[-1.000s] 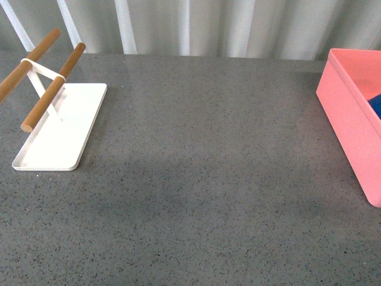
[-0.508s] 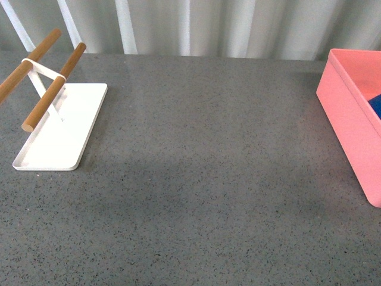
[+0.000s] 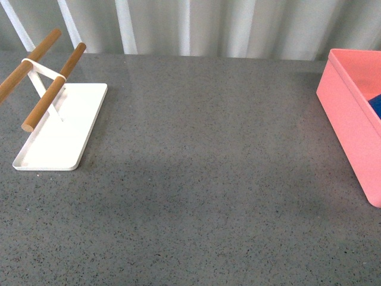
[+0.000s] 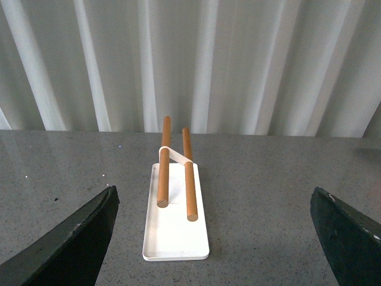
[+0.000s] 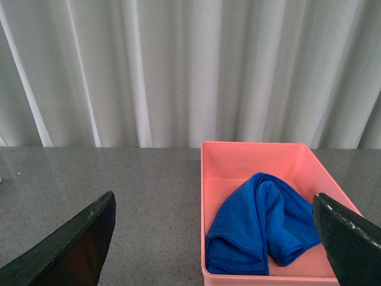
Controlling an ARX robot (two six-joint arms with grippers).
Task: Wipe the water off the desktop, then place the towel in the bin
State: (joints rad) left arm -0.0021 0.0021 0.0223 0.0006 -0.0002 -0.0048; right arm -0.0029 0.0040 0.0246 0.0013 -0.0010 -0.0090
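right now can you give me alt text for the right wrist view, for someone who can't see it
A crumpled blue towel lies inside a salmon-pink bin standing on a speckled grey desktop, with pale pleated curtains behind. The two dark fingers of the right gripper frame the bottom corners, spread wide and holding nothing.

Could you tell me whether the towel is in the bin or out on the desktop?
In: the towel lies crumpled inside the bin.

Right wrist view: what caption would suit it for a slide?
Blue towel lies crumpled inside the pink bin on the grey desktop, open jaws framing the shot.
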